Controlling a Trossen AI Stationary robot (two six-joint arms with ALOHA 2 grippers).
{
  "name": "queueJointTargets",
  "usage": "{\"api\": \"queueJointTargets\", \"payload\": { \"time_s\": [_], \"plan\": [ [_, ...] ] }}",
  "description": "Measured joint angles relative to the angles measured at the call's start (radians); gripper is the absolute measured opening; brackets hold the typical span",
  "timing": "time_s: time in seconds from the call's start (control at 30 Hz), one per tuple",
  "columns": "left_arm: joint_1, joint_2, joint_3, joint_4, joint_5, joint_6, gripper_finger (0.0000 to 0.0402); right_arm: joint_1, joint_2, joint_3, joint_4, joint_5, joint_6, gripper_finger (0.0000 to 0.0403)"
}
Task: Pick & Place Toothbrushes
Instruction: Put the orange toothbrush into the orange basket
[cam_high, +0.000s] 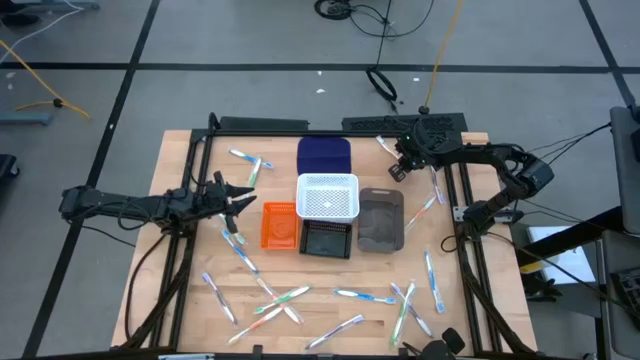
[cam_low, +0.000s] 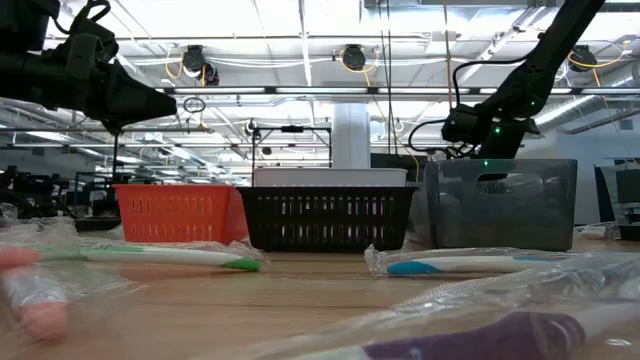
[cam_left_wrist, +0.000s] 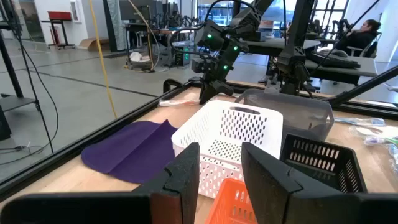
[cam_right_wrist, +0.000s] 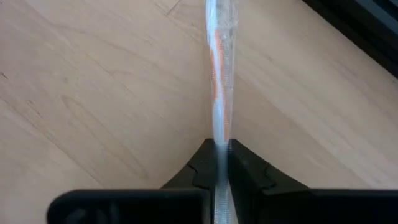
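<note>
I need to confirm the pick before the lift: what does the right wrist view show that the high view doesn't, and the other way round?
Only the right wrist view shows the grip itself: the right gripper has its jaws shut on an orange-accented toothbrush in a clear wrapper, lying on bare wood.

Only the high view shows the layout: the orange bin, white bin, black bin and grey bin mid-table, the scattered toothbrushes, and the left gripper beside the orange bin.

Both show the right gripper low over the table.

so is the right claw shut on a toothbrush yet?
Shut. In its wrist view the right claw pinches the orange-accented toothbrush between both fingers.
</note>
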Motion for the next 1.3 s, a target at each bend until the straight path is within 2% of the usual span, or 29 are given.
{"api": "queueJointTargets", "payload": {
  "time_s": [0.2,0.37,0.53,0.63,0.83,1.1,1.3],
  "plan": [
    [0.0,0.0,0.0,0.001,0.0,-0.013,0.012,0.001,-0.069,-0.002,0.013,-0.003,0.016,0.0014],
    [0.0,0.0,0.0,0.027,0.0,-0.011,0.012,0.008,-0.177,0.001,0.033,-0.005,0.056,0.0014],
    [0.0,0.0,0.0,0.042,0.0,-0.013,0.012,0.014,-0.296,0.001,0.067,-0.161,0.138,0.0014],
    [0.0,0.0,0.0,0.052,0.0,-0.013,0.012,0.049,-0.348,0.001,0.103,-0.215,0.178,0.0014],
    [0.0,0.0,0.0,0.083,0.001,-0.013,0.012,0.176,-0.412,0.001,0.212,-0.24,0.231,0.0014],
    [0.0,0.0,0.0,0.122,0.001,-0.018,0.012,0.394,-0.416,0.001,0.442,-0.235,0.27,0.0014],
    [0.0,0.021,0.0,0.209,0.005,-0.038,0.012,0.581,-0.413,0.001,0.588,-0.147,0.237,0.0014]
  ]
}}
